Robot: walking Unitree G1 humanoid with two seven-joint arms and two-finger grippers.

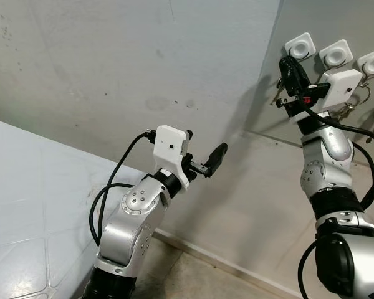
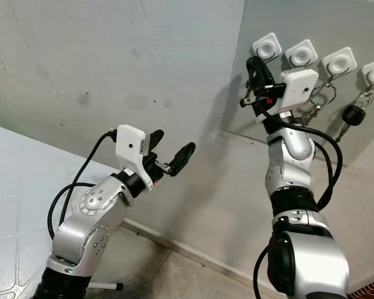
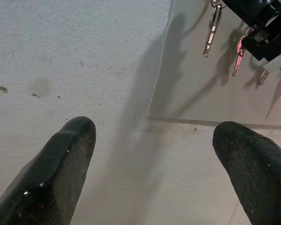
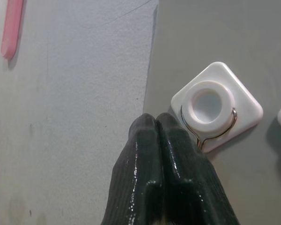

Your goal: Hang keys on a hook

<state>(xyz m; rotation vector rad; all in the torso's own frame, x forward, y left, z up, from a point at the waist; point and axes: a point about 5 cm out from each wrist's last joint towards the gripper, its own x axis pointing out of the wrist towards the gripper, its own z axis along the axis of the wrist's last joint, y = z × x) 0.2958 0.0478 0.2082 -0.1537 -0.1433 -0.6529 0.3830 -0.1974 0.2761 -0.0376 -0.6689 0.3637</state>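
A rough grey plaster wall [image 1: 112, 62] fills the upper left of the frame, marked by a few dark smudges near its middle. A smooth grey rectangular panel [image 2: 361, 143] is set on the wall at the upper right. A pale blue-white tiled surface [image 1: 19, 187] lies at the lower left. A pink strip [image 4: 12, 28] shows on the wall in the right wrist view.

wall [image 1: 112, 68]: grey, stained plaster | panel [image 2: 355, 156]: darker grey, mounted right | surface [image 1: 19, 187]: pale tiles, lower left
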